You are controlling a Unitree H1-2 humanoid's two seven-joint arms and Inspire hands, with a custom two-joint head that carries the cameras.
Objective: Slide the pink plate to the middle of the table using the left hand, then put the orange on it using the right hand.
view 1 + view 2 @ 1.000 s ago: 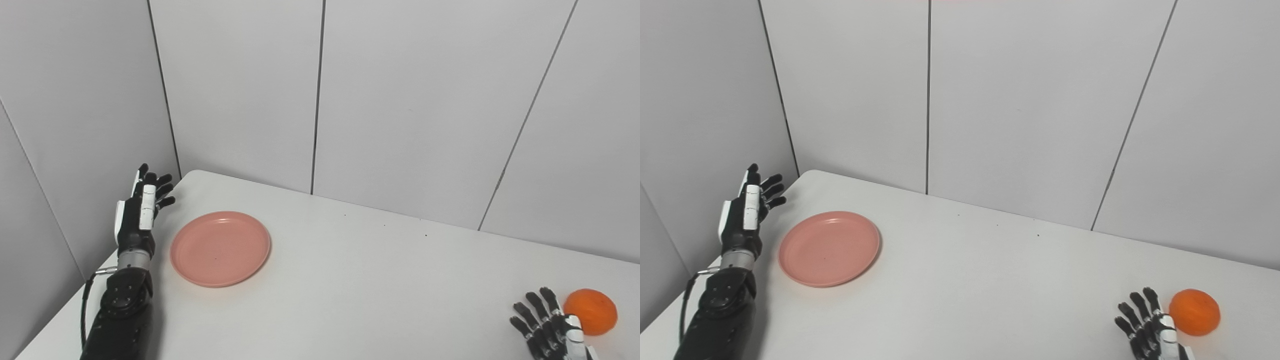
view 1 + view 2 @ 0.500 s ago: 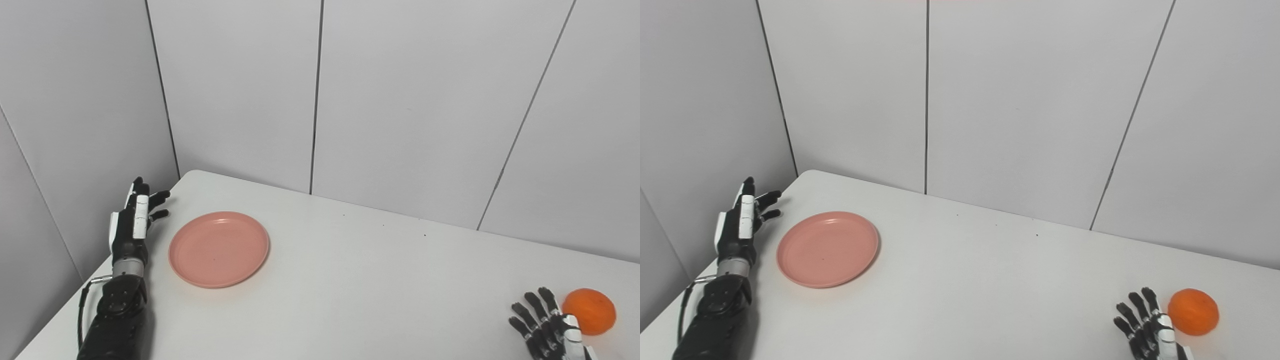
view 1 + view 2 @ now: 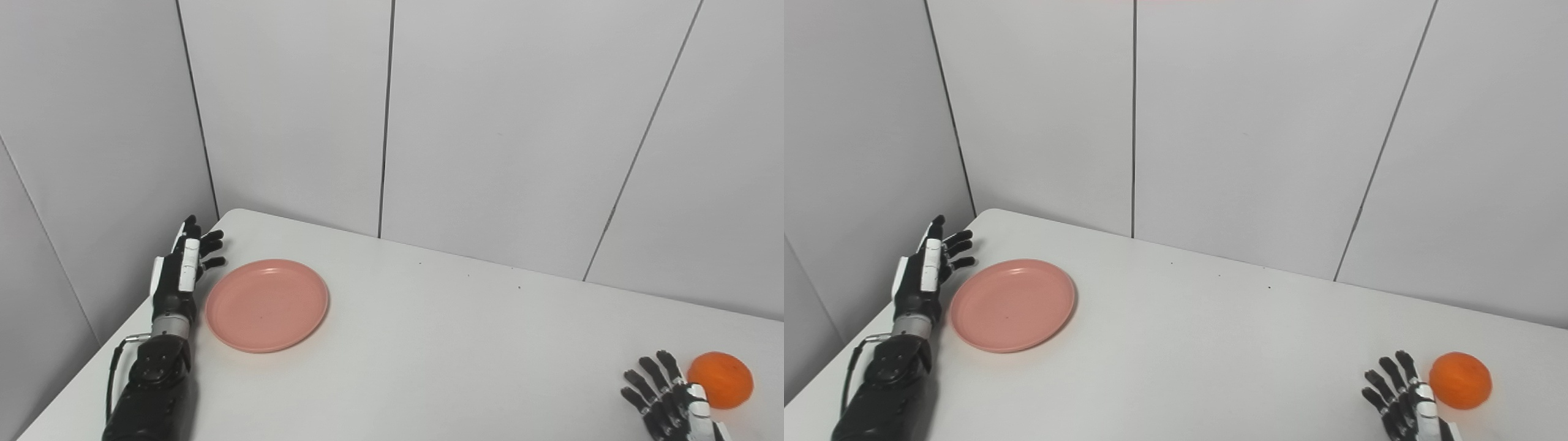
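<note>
The pink plate (image 3: 267, 304) lies flat on the white table (image 3: 429, 343), near its far left corner. My left hand (image 3: 180, 275) stands edge-on just left of the plate's rim, open with fingers spread, close beside the rim; contact cannot be told. The orange (image 3: 720, 380) rests near the table's right front. My right hand (image 3: 667, 404) lies just left of the orange, open with fingers spread and holding nothing; its lower part is cut off by the picture's bottom edge.
Grey wall panels (image 3: 502, 122) close in the table at the back and on the left. The table's left edge (image 3: 79, 380) runs right beside my left forearm.
My left hand dropped from its raised pose, then shifted right, ending closer to the plate's left rim. The plate, the orange and my right hand stayed put.
</note>
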